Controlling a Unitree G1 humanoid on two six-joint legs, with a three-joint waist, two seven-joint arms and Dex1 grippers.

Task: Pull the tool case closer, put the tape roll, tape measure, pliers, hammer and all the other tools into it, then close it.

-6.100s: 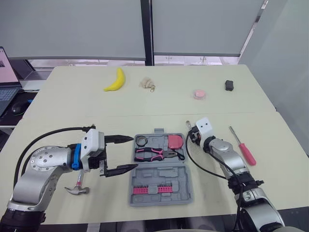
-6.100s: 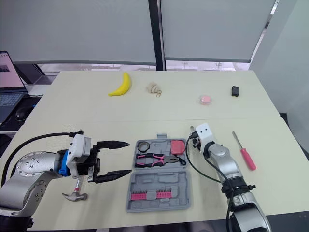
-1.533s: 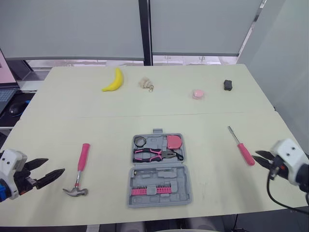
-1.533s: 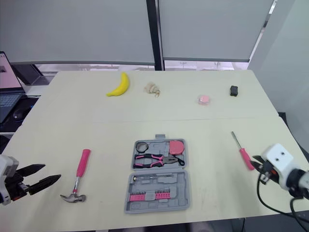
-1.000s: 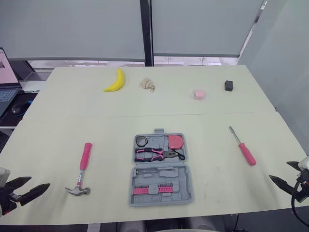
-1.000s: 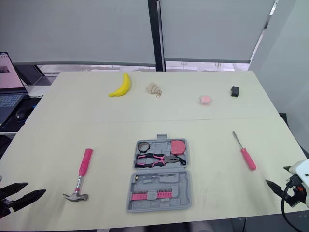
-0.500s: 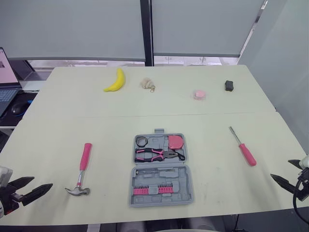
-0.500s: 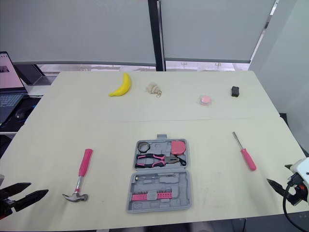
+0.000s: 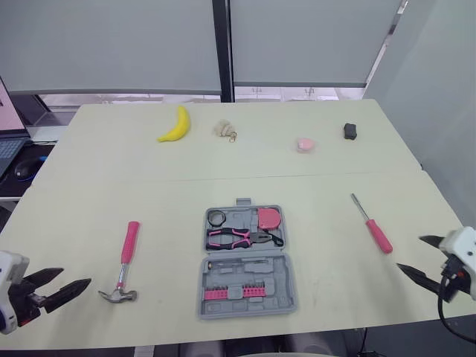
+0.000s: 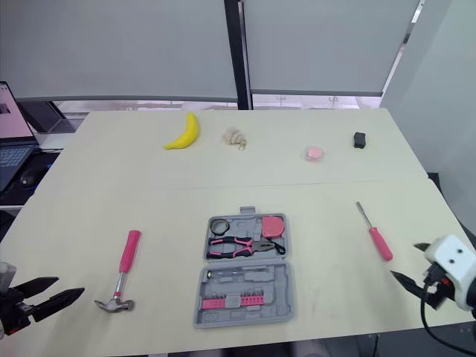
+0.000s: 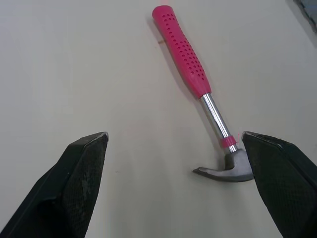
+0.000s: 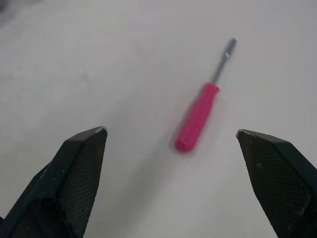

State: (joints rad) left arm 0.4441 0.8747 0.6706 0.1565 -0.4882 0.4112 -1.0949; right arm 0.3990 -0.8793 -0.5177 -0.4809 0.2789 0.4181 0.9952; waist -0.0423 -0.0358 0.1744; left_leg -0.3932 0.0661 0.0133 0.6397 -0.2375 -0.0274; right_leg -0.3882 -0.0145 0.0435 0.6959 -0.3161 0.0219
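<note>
far off, banana, pink disc and small black block sit along the back of the table. tool case lies open at centre, pliers inside. my left gripper hangs low at the near left edge, fingers spread, bare surface between it and the hammer. my right gripper, fingers apart too, faces the screwdriver, untouched.

No legible txt, labels, brand marks or nos. anywhere. Screen of the open dark laptop, off the left edge of the pale desk, has content too small to read. Any marks on the grey plastic tool case are too small to make out.
</note>
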